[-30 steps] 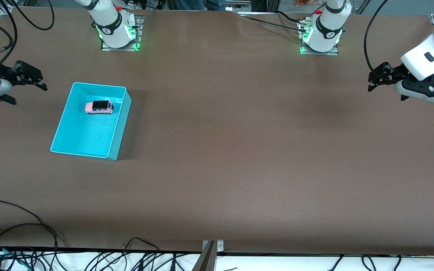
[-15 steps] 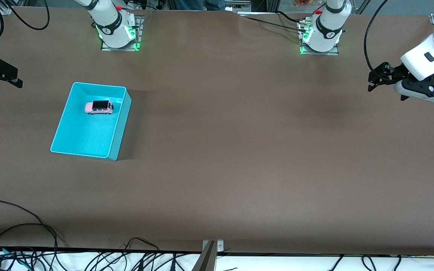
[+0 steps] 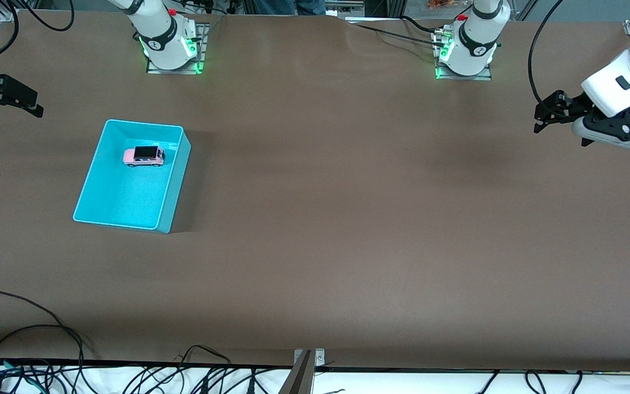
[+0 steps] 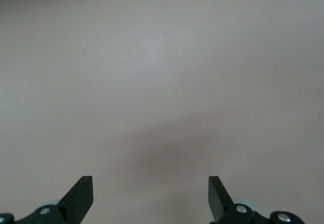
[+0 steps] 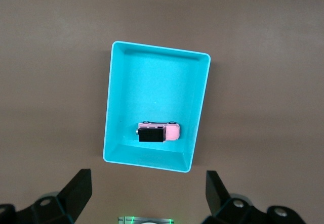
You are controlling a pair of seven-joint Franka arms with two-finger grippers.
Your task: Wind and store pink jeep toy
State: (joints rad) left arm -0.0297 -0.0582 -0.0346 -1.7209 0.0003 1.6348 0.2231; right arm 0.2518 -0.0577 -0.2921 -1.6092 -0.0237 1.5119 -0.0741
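The pink jeep toy (image 3: 144, 156) lies inside the cyan bin (image 3: 108, 216), on the bin floor in the part farther from the front camera. It appears to rest on its wheels, with the black roof panel turned upward. No gripper touches it.

The cyan bin stands on the brown table (image 3: 348, 219) toward the right arm's end. In the front view it sits at about 9 o'clock from the table's centre. It is open-topped and holds only the toy.

The right gripper (image 3: 6, 98) hangs at the table's edge, at about 10 o'clock from the bin in the front view, well apart from it. Its fingers (image 5: 76, 191) are spread wide with nothing between them. The right wrist view looks down on bin (image 5: 116, 97) and toy (image 5: 159, 132) from above.

The left gripper (image 3: 558, 109) waits over the left arm's end of the table, at about 3 o'clock in the front view, well apart from the bin. Its fingers (image 4: 81, 196) are released and empty, over bare table surface.

Cables (image 3: 47, 339) lie along the table edge nearest the front camera.
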